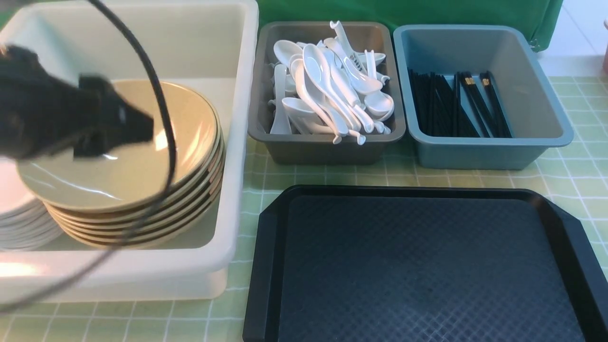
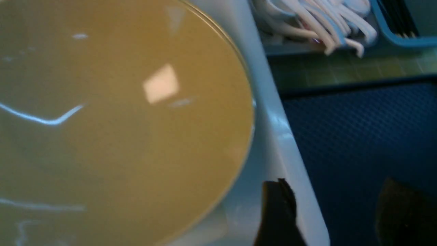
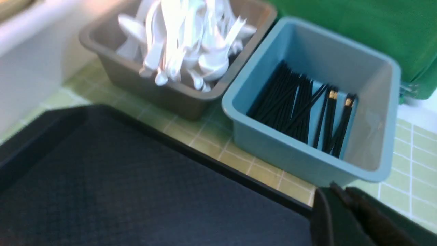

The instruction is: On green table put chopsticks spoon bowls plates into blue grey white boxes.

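Bowls sit stacked inside the big white box at the far left, with a pile of white plates tucked just beside them against its near corner, likely so that the wide, heavy crockery shares the roomiest tub. The left gripper hangs over the top bowl; its wrist view shows two dark fingers standing apart with nothing between them. Next along, the grey box holds a heap of white spoons, and the blue box holds the black chopsticks lying lengthwise. The black tray lies in front on the green table. The right gripper looks closed together and empty, near the tray's edge.
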`<state>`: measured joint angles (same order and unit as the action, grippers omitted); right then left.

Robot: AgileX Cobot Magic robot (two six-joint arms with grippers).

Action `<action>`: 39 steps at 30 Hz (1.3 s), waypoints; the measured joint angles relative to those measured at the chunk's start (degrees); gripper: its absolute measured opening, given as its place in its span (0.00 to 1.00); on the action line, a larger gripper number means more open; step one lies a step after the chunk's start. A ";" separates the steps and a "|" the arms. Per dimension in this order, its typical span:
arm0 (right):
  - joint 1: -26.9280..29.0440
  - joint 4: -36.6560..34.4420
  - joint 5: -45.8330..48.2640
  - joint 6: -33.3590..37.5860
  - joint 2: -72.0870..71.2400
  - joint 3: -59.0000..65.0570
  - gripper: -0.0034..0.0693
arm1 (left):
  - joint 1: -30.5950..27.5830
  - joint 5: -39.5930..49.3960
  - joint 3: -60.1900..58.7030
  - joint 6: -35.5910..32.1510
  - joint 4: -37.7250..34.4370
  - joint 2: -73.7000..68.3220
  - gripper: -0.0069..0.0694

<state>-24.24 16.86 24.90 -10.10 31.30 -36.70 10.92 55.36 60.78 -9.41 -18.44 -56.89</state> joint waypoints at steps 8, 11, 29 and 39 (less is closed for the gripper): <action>0.00 0.94 0.96 -3.78 -17.11 12.45 0.11 | 3.25 -0.09 -18.04 4.76 -2.36 20.62 0.11; 0.00 1.00 0.75 -3.50 -20.78 14.44 0.11 | 3.25 -1.72 -26.53 5.50 -5.93 31.38 0.09; 0.00 1.11 0.67 -3.76 -23.82 15.70 0.13 | 3.30 -8.79 -37.77 5.71 -11.40 54.65 0.09; 0.00 1.15 0.72 -3.78 -23.82 15.70 0.15 | 3.31 -12.16 -38.27 5.53 -9.18 54.65 0.09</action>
<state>-24.24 18.01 25.62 -13.87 7.49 -21.00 14.24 43.20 22.50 -3.87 -27.61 -2.25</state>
